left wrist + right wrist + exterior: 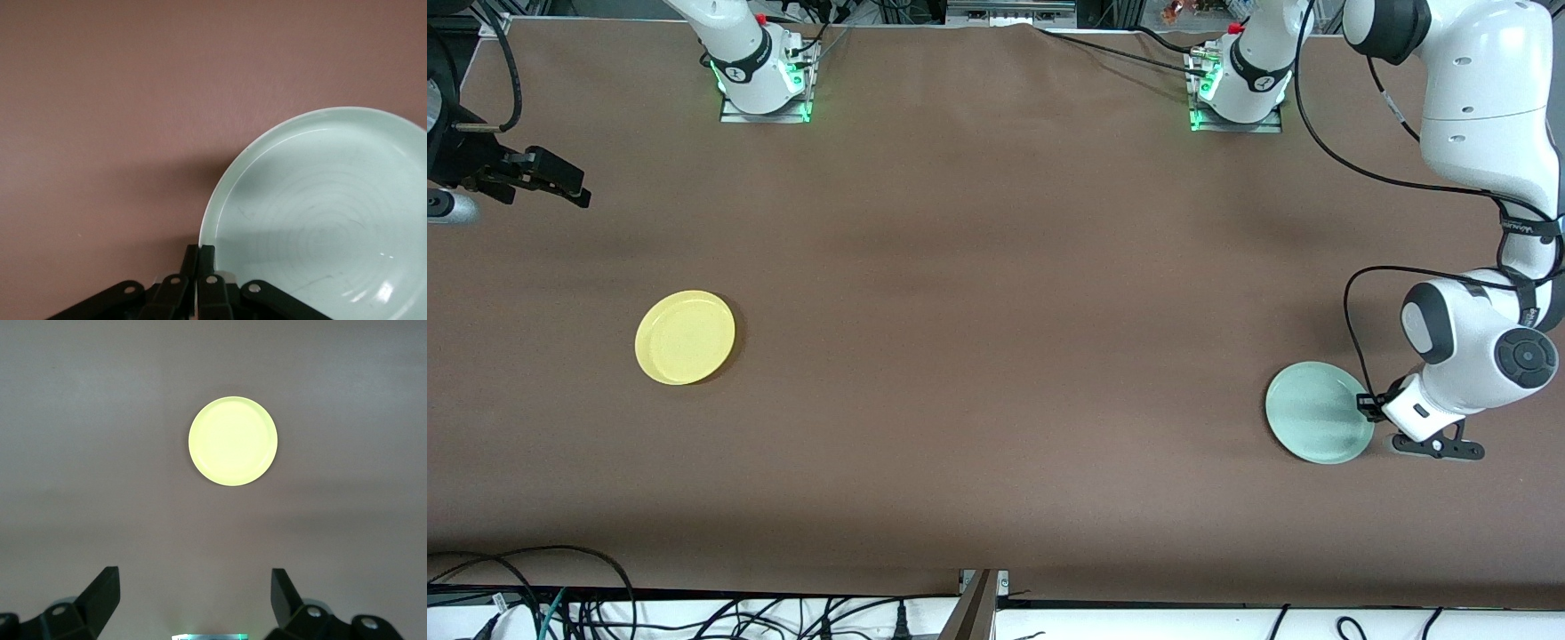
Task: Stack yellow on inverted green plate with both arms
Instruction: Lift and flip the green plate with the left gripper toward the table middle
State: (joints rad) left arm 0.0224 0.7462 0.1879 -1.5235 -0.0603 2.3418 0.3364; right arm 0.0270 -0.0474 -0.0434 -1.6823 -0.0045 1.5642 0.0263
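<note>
The brown tabletop (996,267) fills nearly the whole scene, with the two arm bases bolted along its edge farthest from the front camera. The left arm (1476,107) is the bulkiest thing on it, folding down over its own end of the table until its wrist sits low beside the green plate (1319,412). The right arm (734,44) shows little more than its base, and it waits with the right gripper (543,178) raised over its own end of the tabletop, fingers spread wide with nothing between them; in the right wrist view the two fingertips (103,590) stand far apart and the yellow plate (233,441) lies on the cloth between them, well off. That yellow plate (685,337) rests flat and rim up near the right arm's end, about midway between the base edge and the camera edge. The green plate lies near the left arm's end, also hollow side up, a little nearer the front camera than the yellow one, and the two are well apart. The left gripper (199,263) is pinched shut on the green plate's rim (207,230), its fingers pressed together at that edge.
</note>
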